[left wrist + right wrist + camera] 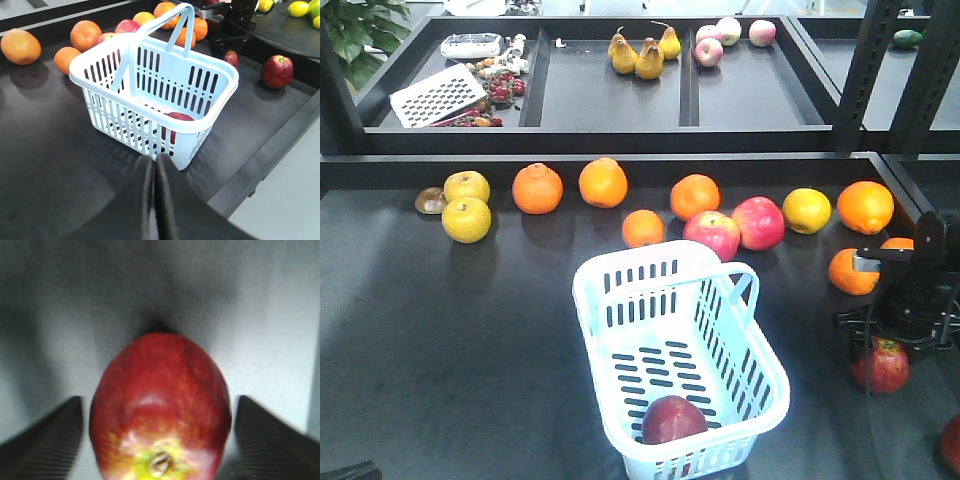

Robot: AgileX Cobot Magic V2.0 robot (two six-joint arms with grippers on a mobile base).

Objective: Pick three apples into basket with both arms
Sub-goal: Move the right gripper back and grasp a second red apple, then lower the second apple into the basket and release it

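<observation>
The dark table carries all the items. One basket is set at the lower centre of the front view. It is pale blue-white plastic and rectangular, with slotted walls and floor, and the single handle is raised.

The right arm is located at the right edge of the front view. Its jaws are spread apart, one on each side of an apple, and a narrow gap is visible on both sides in the right wrist view. The left jaws are seen pressed together with nothing between them, at the bottom centre of the left wrist view, near a corner of the basket.

Three dark red apples are counted:
- The first apple lies on the basket floor, at the end nearest the bottom of the frame.
- The second apple rests on the table to the right of the basket, below the right arm. Its skin is deep red, with a yellow-green flush around the stem dimple.
- The third apple is cut off by the lower right edge of the frame and lies well apart from the basket.

Across the table above the basket, seven oranges, three yellow fruits and two pink-red apples are counted. Two of the oranges lie just beside the right arm, and one of them is partly hidden by it.
</observation>
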